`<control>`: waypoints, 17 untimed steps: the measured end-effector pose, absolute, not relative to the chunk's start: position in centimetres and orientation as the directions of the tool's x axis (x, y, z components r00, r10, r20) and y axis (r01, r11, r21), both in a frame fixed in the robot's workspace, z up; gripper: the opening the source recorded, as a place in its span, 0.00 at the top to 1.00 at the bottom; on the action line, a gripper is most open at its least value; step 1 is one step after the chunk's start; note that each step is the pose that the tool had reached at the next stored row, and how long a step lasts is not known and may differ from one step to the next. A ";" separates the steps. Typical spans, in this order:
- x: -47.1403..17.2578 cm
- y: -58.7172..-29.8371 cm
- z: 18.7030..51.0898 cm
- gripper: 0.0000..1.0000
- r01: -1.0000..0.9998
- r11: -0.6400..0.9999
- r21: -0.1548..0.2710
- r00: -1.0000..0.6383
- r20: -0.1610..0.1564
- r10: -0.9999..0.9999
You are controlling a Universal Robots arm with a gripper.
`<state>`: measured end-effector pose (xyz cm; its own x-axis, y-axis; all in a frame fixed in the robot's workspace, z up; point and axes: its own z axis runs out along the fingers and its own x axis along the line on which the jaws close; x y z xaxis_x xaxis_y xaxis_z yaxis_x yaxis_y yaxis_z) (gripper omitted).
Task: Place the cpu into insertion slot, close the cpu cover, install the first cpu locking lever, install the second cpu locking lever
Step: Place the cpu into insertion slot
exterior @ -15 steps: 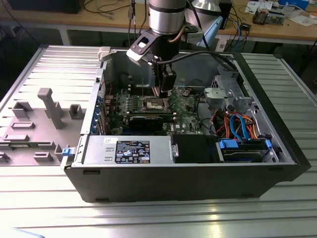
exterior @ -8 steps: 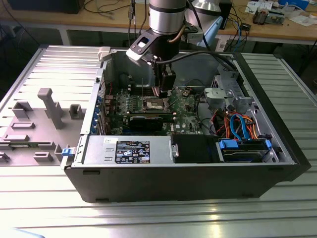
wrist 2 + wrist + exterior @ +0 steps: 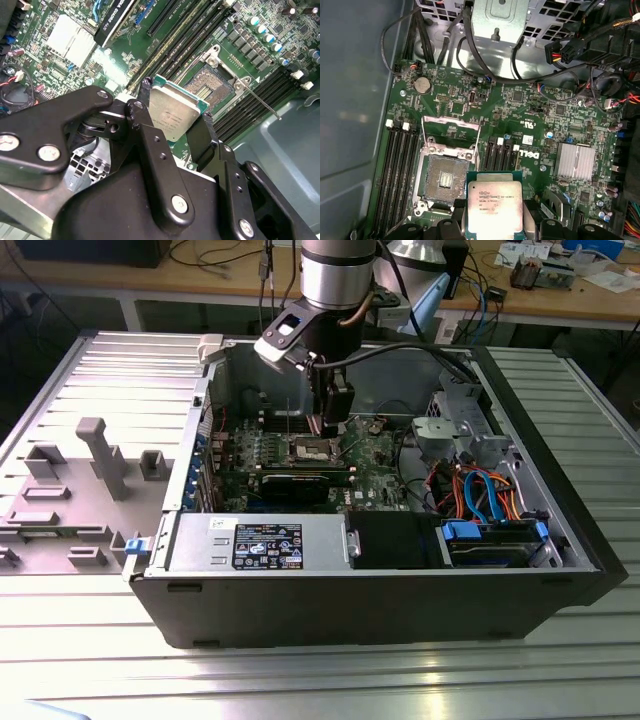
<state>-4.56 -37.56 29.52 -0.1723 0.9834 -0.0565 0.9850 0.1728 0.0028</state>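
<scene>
My gripper is shut on the cpu, a flat silvery square held by two opposite edges between the black fingers. In the first wrist view the cpu hangs above the green motherboard, beside the insertion slot and not over it. The slot is bare, with its dark pin field showing. The cpu cover stands swung open behind the slot. A thin locking lever sticks out free at the slot's side. In the exterior view the gripper reaches into the open case just above the slot.
Long memory slots flank the socket. A black graphics card lies nearby, and a finned heatsink sits on the board. A grey drive cage and coloured cables crowd the exterior view's right. The case walls enclose the board.
</scene>
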 end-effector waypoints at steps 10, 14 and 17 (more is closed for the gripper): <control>-4.5 -37.6 29.5 0.46 0.988 0.157 0.003 -0.157 -0.057 0.986; -4.6 -37.6 29.5 0.46 0.989 0.149 0.003 -0.149 -0.058 0.987; -4.6 -37.6 29.5 0.46 0.990 0.144 0.003 -0.144 -0.058 0.988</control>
<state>-4.55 -37.56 29.50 -0.1438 0.9879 -0.0583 0.9895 0.1442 0.0026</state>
